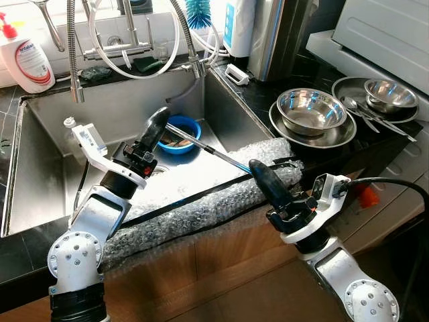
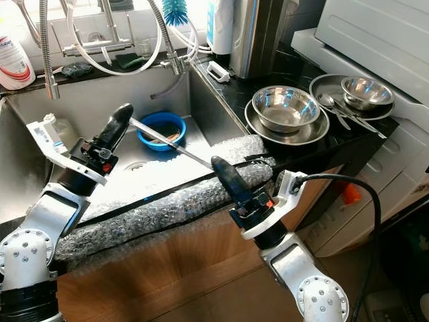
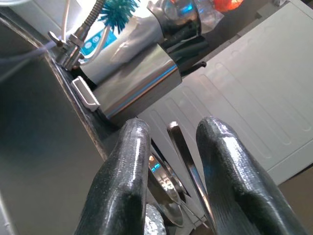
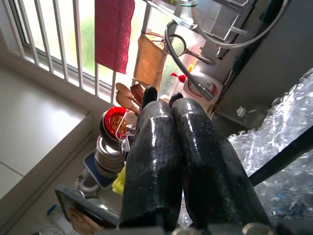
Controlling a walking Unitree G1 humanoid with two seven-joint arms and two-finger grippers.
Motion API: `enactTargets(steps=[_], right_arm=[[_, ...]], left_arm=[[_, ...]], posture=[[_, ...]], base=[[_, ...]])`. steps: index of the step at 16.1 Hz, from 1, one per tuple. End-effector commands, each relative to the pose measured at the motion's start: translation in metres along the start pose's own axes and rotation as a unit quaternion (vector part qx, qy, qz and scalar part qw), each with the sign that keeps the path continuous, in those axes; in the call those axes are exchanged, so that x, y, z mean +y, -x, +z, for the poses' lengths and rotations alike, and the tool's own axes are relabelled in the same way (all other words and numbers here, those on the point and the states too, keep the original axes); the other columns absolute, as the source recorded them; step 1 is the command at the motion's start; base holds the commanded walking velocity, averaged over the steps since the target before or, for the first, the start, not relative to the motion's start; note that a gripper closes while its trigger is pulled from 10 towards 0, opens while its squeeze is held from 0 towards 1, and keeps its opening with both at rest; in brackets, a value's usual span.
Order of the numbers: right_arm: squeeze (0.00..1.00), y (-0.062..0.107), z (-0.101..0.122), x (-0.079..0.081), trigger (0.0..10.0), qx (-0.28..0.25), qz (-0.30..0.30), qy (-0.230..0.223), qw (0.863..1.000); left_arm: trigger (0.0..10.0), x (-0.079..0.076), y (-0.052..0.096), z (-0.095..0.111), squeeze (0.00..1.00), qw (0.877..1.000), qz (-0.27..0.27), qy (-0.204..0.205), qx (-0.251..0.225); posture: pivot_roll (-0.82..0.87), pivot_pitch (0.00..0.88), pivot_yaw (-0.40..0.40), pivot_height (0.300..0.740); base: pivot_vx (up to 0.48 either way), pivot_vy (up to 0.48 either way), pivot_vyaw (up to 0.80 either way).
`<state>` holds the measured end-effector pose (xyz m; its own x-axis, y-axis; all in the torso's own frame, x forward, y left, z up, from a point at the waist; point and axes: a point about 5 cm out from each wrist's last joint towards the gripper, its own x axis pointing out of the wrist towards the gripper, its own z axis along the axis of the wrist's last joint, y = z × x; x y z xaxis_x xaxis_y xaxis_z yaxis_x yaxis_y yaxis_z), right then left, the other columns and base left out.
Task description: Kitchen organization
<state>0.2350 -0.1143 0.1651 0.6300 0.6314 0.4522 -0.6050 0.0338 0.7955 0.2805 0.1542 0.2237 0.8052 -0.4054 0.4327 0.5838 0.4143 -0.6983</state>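
A long metal utensil (image 1: pixel 208 149) hangs slanted over the steel sink (image 1: pixel 47 154). My left gripper (image 1: pixel 159 119) is open around its upper end, and in the left wrist view the handle (image 3: pixel 183 152) runs between the two black fingers (image 3: pixel 132 161). The utensil's lower end reaches the tip of my right gripper (image 1: pixel 255 166), which is over the sink's front edge. In the right wrist view its fingers (image 4: pixel 151 147) are pressed together and nothing shows between them. A blue bowl (image 1: pixel 179 134) with scraps lies on the sink floor behind the utensil.
Bubble wrap (image 1: pixel 214 208) covers the sink's front rim. Nested steel bowls (image 1: pixel 312 111) and a plate holding a small bowl and spoons (image 1: pixel 382 100) stand on the dark counter at right. The faucet hose (image 1: pixel 74 54), a brush (image 1: pixel 198 10) and a soap bottle (image 1: pixel 27 60) line the back.
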Motion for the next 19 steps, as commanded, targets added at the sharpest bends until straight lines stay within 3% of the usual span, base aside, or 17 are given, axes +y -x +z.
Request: enactTargets(steps=[1,3,5,6,19], right_arm=[[0.0,-0.0006,-0.0013,0.0064,10.0,0.008,0.016,0.006,1.0],[0.0,-0.0015,-0.0062,0.0093,10.0,0.021,0.029,0.001,0.999],[0.0,-0.002,-0.0071,0.0099,10.0,0.022,0.032,-0.001,0.999],[0.0,-0.0019,-0.0075,0.0096,10.0,0.022,0.031,0.0,0.999],[0.0,-0.0015,-0.0048,0.0003,10.0,0.009,0.006,0.016,1.0]], left_arm=[[10.0,-0.0079,0.0002,0.0003,0.0,1.0,-0.021,-0.002,0.004],[10.0,-0.0076,0.0009,-0.0001,0.0,1.0,-0.021,0.0,0.003],[4.7,-0.0069,0.0014,0.0005,0.0,1.0,-0.019,0.001,0.001],[0.0,-0.0068,0.0013,0.0005,0.0,1.0,-0.018,0.003,0.001],[0.0,-0.0049,0.0013,0.006,0.0,0.999,-0.004,0.026,-0.021]], posture=[[-0.01,0.087,-0.018,0.74],[0.0,0.088,-0.018,0.74],[0.0,0.088,-0.018,0.74],[0.0,0.087,-0.02,0.74],[0.0,0.078,-0.02,0.74]], base=[[0.0,0.0,0.0],[0.0,0.0,0.0],[0.0,0.0,0.0],[0.0,0.0,0.0],[0.0,0.0,0.0]])
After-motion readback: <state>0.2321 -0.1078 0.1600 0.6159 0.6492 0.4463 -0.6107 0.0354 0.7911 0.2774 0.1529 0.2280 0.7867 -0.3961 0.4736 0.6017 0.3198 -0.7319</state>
